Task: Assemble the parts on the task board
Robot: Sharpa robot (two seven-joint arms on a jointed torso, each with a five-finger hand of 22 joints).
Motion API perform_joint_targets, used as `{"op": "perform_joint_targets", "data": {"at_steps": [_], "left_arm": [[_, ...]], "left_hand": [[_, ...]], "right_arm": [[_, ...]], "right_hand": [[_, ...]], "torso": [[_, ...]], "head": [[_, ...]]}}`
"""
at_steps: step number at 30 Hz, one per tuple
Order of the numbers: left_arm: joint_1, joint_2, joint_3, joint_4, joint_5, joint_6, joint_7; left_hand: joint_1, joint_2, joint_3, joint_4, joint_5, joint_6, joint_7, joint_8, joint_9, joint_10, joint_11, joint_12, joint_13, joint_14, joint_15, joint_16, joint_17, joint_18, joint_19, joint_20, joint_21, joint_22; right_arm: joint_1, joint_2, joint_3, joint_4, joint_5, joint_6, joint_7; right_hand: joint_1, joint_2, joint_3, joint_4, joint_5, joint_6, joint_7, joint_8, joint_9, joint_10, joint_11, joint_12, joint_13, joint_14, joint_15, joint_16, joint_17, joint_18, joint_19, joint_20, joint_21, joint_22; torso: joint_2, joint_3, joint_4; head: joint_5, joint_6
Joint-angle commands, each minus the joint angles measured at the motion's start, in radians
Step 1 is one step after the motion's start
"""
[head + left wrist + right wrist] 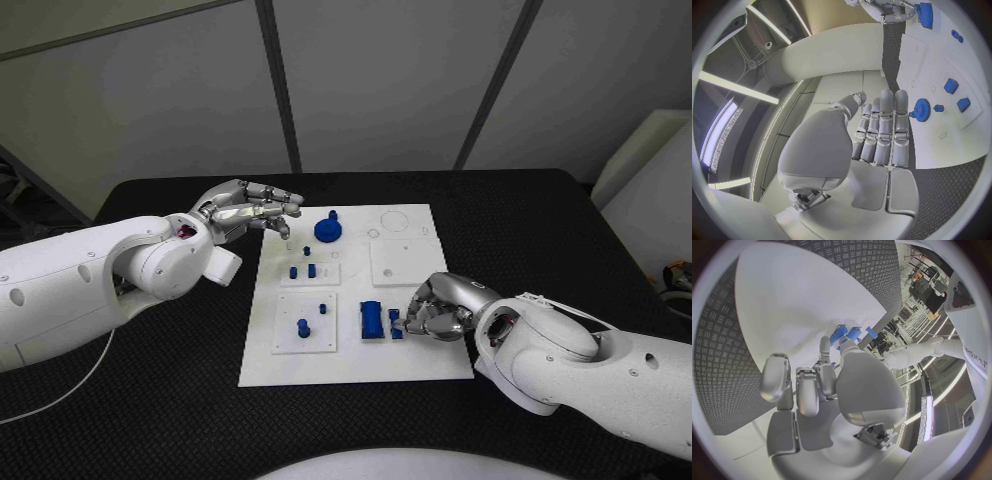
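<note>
— Board? 
— White task board [433,365], centred on black table [173,410], long axis running 12 to 6 o'clock. 
— Hands? 
— Left hand [248,211] at the board's 10 o'clock corner, fingers loosely apart, holding nothing. Right hand [440,308] at 4 o'clock, fingers curled; grip hard to tell. 
— Parts? 
— Blue gear [329,231] near 12 o'clock, knob up. Blue block [372,319] lengthwise 12 to 6, just beside the right hand. Small pegs [303,271] upright between.

Task board [418,360] mid-table [577,210]; gear [329,231] at far end, block [371,318] near end, pegs [303,270] between.
</note>
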Motion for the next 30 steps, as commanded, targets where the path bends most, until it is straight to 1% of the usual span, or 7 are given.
{"op": "perform_joint_targets", "data": {"at_steps": [1,4,6,10,18,26,30], "left_arm": [[0.001,-0.001,0.001,0.001,0.002,0.010,0.002],[0.001,0.000,0.001,0.000,0.002,0.010,0.002],[0.001,0.000,0.001,-0.001,0.002,0.010,0.003],[0.001,0.002,0.001,-0.001,0.002,0.011,0.003],[0.001,0.002,0.001,-0.002,0.002,0.012,0.003],[0.001,0.002,0.001,-0.001,0.002,0.012,0.002],[0.001,0.002,0.001,-0.001,0.002,0.012,0.002]], "left_hand": [[-0.001,0.013,-0.004,0.003,0.000,-0.008,0.001,0.005,0.001,-0.007,-0.002,0.007,0.001,-0.004,0.005,-0.002,-0.001,0.006,0.004,0.005,-0.005,-0.001],[-0.001,0.013,-0.004,0.003,0.000,-0.008,0.001,0.005,0.001,-0.007,-0.002,0.007,0.001,-0.004,0.005,-0.002,-0.001,0.006,0.004,0.005,-0.005,-0.001],[-0.001,0.013,-0.004,0.003,0.000,-0.008,0.001,0.005,0.001,-0.007,-0.002,0.007,0.001,-0.004,0.005,-0.002,-0.001,0.006,0.004,0.005,-0.005,-0.001],[-0.001,0.013,-0.004,0.003,0.000,-0.008,0.001,0.005,0.001,-0.007,-0.002,0.007,0.001,-0.004,0.005,-0.002,-0.001,0.006,0.004,0.005,-0.005,-0.001],[-0.001,0.013,-0.004,0.003,0.000,-0.008,0.001,0.005,0.001,-0.007,-0.002,0.007,0.001,-0.004,0.005,-0.002,-0.001,0.006,0.004,0.005,-0.005,-0.001],[-0.001,0.013,-0.004,0.003,0.000,-0.008,0.001,0.005,0.001,-0.007,-0.002,0.007,0.001,-0.004,0.005,-0.002,-0.001,0.006,0.004,0.005,-0.005,-0.001],[-0.001,0.013,-0.004,0.003,0.000,-0.008,0.001,0.005,0.001,-0.007,-0.002,0.007,0.001,-0.004,0.005,-0.002,-0.001,0.006,0.004,0.005,-0.005,-0.001]], "right_arm": [[0.001,-0.018,0.000,0.015,0.009,0.013,0.084],[0.001,-0.029,0.000,0.018,0.017,0.019,0.109],[0.000,-0.031,0.000,0.017,0.020,0.022,0.117],[0.000,-0.031,0.000,0.014,0.023,0.025,0.124],[0.000,-0.020,0.000,-0.004,0.025,0.030,0.124],[0.000,-0.004,-0.001,-0.026,0.022,0.039,0.114],[0.000,0.008,0.000,-0.042,0.010,0.039,0.111]], "right_hand": [[0.025,-0.001,-0.008,-0.010,-0.045,-0.008,0.002,0.003,0.002,-0.001,0.003,-0.005,0.057,0.097,-0.003,0.003,0.231,-0.018,0.000,0.000,-0.004,0.000],[0.033,-0.004,-0.018,-0.010,-0.067,-0.008,0.002,0.003,0.002,-0.001,0.005,-0.006,0.057,0.097,-0.002,0.003,0.231,-0.018,0.000,0.000,-0.005,0.000],[0.035,-0.004,-0.021,-0.010,-0.073,-0.008,0.003,0.003,0.003,-0.001,0.005,-0.006,0.057,0.097,-0.002,0.002,0.231,-0.018,0.000,0.001,-0.005,0.000],[0.036,-0.003,-0.023,-0.009,-0.076,-0.008,0.003,0.003,0.003,-0.001,0.005,-0.006,0.057,0.097,-0.002,0.003,0.231,-0.018,0.000,0.001,-0.005,0.000],[0.038,0.000,-0.024,-0.009,-0.080,-0.007,0.003,0.004,0.003,-0.001,0.005,-0.006,0.057,0.097,-0.002,0.003,0.231,-0.018,0.000,0.001,-0.006,0.000],[0.043,0.009,-0.026,-0.007,-0.085,-0.005,0.002,0.005,0.004,0.000,0.004,-0.004,0.059,0.097,-0.002,0.003,0.231,-0.018,0.000,0.001,-0.006,0.000],[0.058,0.013,-0.029,-0.011,-0.097,-0.005,0.000,0.006,0.005,-0.001,0.003,-0.005,0.059,0.097,-0.003,0.003,0.232,-0.018,0.000,0.001,-0.006,0.000]], "torso": [[-0.001,0.0005,-0.0010],[-0.001,0.0001,-0.0007],[-0.001,0.0002,-0.0010],[0.000,0.0009,0.0000],[0.001,0.0003,0.0014],[0.002,0.0005,0.0010],[0.002,0.0009,0.0001]], "head": [[0.000,0.000],[-0.003,0.002],[-0.003,0.003],[-0.004,0.004],[-0.004,0.006],[-0.003,0.003],[-0.002,0.000]]}}
